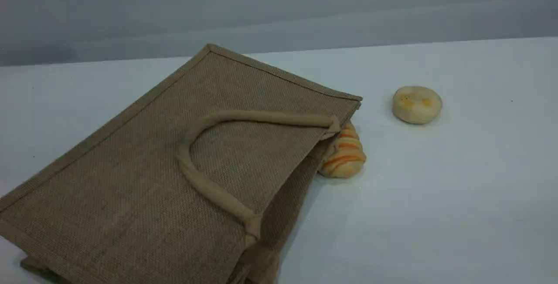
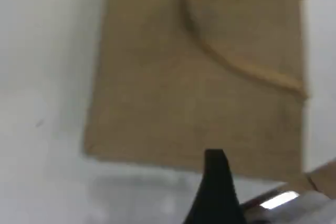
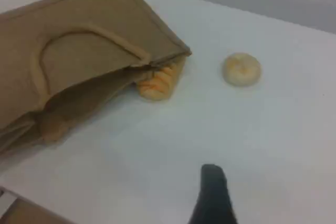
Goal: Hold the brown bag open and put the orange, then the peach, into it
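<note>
The brown bag point(image 1: 174, 166) lies flat on its side on the white table, with its beige handle point(image 1: 261, 117) folded back over the upper face. Its mouth faces right and gapes slightly in the right wrist view. The left wrist view looks down on the brown bag point(image 2: 157, 77), where the left gripper's one visible fingertip point(image 2: 216, 182) hovers over the bag's near edge, holding nothing. Above bare table right of the bag point(image 3: 79, 24), the right gripper's fingertip point(image 3: 212, 192) is also empty. Neither arm shows in the scene view. The orange and the peach are out of view.
An orange-striped bread loaf point(image 1: 344, 155) lies against the bag's mouth corner, partly tucked under its edge. A pale yellow round cake point(image 1: 417, 104) sits further right. White table point(image 1: 436, 210) stretches in front and to the right. A grey wall runs behind.
</note>
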